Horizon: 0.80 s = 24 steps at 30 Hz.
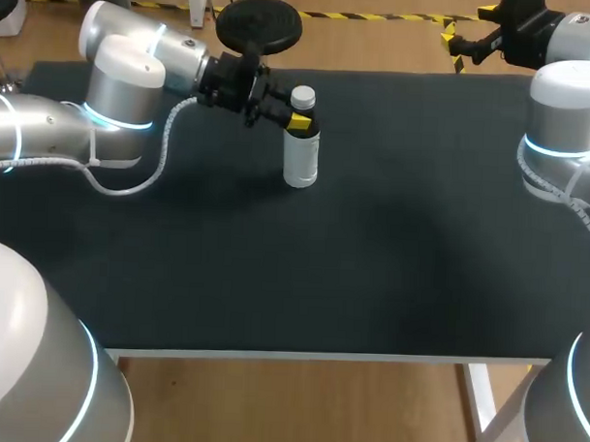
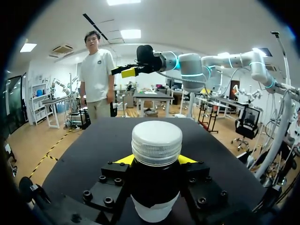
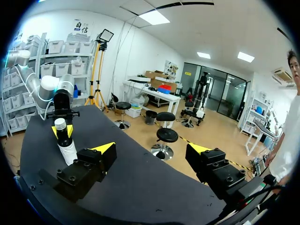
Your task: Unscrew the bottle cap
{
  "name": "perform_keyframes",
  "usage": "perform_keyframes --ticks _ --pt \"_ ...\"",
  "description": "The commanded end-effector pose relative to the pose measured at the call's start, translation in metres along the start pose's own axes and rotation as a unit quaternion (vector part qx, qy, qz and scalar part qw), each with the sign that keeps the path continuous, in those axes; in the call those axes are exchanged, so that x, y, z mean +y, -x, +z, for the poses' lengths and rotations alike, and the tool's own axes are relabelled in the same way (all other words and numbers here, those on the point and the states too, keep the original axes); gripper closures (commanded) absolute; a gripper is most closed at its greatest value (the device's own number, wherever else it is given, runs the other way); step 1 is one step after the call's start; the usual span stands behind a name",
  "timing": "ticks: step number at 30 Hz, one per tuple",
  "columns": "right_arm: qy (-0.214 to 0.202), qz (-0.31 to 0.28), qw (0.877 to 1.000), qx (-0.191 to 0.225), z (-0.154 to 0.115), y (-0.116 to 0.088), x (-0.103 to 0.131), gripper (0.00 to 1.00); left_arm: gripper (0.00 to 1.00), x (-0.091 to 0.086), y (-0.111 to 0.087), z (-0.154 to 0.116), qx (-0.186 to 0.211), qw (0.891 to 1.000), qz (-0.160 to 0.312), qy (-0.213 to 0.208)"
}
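left gripper [image 2: 156,161]: closed on the bottle [image 1: 300,158]. the yellow fingertips [image 2: 123,160] press on it from two sides, just under the cap [image 2: 156,142]. in the left wrist view the black finger blocks flank the bottle's upper body and the cap stands clear above them, untouched by the fingers.

bottle: white, upright, base on the black table [image 1: 371,262]. it stands in the far half, about mid-width in the head view. the cap is pale with a ribbed side and sits level on the neck; i cannot tell from these views how tightly it is screwed on.

left arm [image 1: 115,89]: comes in from the left side and lies roughly level over the table's far left part, wrist pointing toward the bottle.

right gripper [image 3: 151,150]: fingers spread wide, nothing between them. in the head view it hangs past the table's far right corner, well apart from the bottle. the right wrist view shows the bottle far ahead of it, off to one side, with the left gripper on it.

right arm [image 1: 571,95]: at the right edge, over the table's far right corner.
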State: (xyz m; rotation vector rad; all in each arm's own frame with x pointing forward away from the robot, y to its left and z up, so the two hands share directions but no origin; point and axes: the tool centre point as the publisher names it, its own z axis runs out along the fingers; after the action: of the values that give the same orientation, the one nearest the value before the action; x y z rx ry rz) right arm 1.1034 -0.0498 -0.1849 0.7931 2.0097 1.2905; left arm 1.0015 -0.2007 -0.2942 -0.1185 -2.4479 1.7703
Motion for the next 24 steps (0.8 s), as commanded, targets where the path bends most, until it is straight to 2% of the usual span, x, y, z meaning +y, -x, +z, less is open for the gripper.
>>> perform_keyframes --ticks 1,23,24 --pt "-0.001 0.0 1.0 0.001 0.0003 0.0006 0.0005 0.0 1.0 0.0012 0.003 -0.0004 0.007 1.0 0.002 -0.002" --pt "-0.001 0.0 1.0 0.001 0.0003 0.0006 0.0005 0.0 1.0 0.0007 0.0029 -0.0007 0.01 1.0 0.007 -0.004" --pt "-0.002 0.0 1.0 0.02 0.0051 -0.0009 0.0008 0.0 1.0 0.0007 0.0029 -0.0007 0.01 1.0 0.007 -0.004"
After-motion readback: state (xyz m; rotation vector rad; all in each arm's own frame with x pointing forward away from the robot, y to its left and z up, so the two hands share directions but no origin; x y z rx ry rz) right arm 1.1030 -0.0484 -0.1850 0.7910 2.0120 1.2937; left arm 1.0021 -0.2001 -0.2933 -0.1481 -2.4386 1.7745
